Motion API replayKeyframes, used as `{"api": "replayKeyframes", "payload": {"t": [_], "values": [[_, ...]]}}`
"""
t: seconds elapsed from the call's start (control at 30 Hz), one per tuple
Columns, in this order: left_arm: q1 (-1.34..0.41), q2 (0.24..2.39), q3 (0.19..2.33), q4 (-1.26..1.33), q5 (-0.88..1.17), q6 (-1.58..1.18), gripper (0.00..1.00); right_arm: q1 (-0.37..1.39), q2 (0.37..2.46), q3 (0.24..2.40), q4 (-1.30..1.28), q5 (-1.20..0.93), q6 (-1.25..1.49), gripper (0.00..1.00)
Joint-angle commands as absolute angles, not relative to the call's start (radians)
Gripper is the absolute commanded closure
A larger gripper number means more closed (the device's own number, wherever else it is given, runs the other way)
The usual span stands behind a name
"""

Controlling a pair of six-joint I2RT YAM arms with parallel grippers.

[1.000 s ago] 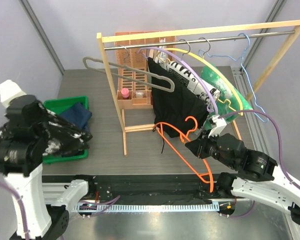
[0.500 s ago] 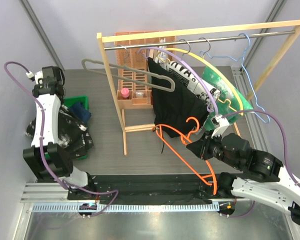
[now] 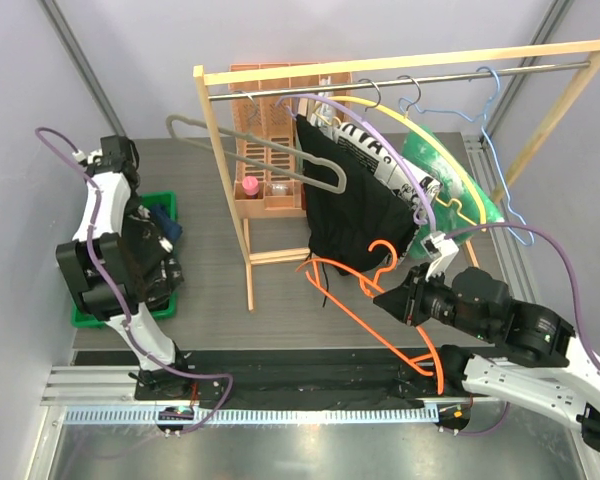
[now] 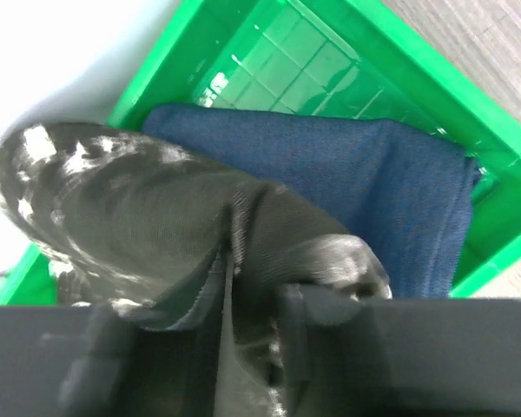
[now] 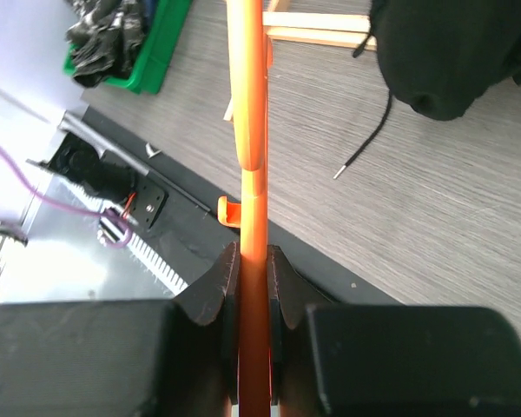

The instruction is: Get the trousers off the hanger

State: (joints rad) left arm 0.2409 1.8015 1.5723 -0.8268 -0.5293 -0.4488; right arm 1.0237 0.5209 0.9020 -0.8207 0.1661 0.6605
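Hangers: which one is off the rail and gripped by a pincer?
The orange hanger, clamped between the fingers of the right pincer well above the table; the rest hang up at the rail.

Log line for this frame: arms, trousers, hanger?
left gripper: above green bin, speckled trousers between jaws | navy trousers: in bin | right gripper: shut on bare orange hanger

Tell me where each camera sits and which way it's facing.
Top external: above and behind the bases, looking down at the wooden clothes rack; left arm and right arm show.
Left wrist: over the green plastic crate, looking down at black white-speckled trousers and navy blue trousers; the left pincer shows.
Right wrist: looking along the orange plastic hanger the right pincer clamps, towards the grey table.
Shared: all three show the crate.
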Motion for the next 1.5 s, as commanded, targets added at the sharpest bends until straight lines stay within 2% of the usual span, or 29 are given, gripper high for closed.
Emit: {"api": "replayKeyframes", "payload": {"t": [0.0, 0.03, 0.07, 0.13, 0.37, 0.53, 0.73, 0.83, 1.1, 1.27, 1.47], "values": [[0.265, 1.715, 1.551, -0.822, -0.494, -0.495, 0.61, 1.022, 0.491, 0.989, -0.845, 0.082, 0.556, 0.99], [0.267, 1.697, 1.540, -0.824, -0.457, -0.499, 0.55, 1.022, 0.485, 0.994, -0.856, 0.071, 0.543, 0.99], [0.267, 1.678, 1.534, -0.824, -0.434, -0.499, 0.45, 1.022, 0.479, 0.994, -0.880, 0.063, 0.532, 0.99], [0.265, 1.612, 1.516, -0.837, -0.367, -0.509, 0.37, 1.022, 0.454, 1.002, -0.916, 0.031, 0.500, 0.99], [0.218, 1.347, 1.384, -0.845, -0.139, -0.538, 0.26, 1.022, 0.402, 1.084, -1.008, 0.052, 0.465, 0.99], [0.120, 1.119, 1.230, -0.731, 0.070, -0.627, 0.16, 1.020, 0.463, 1.181, -0.990, 0.115, 0.463, 0.99], [-0.099, 0.953, 1.157, -0.655, 0.095, -0.706, 0.16, 1.022, 0.557, 1.253, -0.930, 0.143, 0.443, 0.99], [-0.155, 0.847, 1.097, -0.635, 0.113, -0.741, 0.17, 1.022, 0.620, 1.293, -0.916, 0.164, 0.411, 0.99], [-0.166, 0.577, 0.912, -0.624, 0.316, -0.842, 0.16, 1.022, 0.800, 1.409, -0.894, 0.265, 0.330, 0.99], [-0.166, 0.537, 0.772, -0.505, 0.535, -0.942, 0.16, 1.022, 0.903, 1.498, -0.864, 0.347, 0.249, 0.99], [-0.166, 0.488, 0.759, -0.526, 0.606, -0.899, 0.16, 1.022, 1.066, 1.607, -0.821, 0.434, 0.170, 0.99]]}}
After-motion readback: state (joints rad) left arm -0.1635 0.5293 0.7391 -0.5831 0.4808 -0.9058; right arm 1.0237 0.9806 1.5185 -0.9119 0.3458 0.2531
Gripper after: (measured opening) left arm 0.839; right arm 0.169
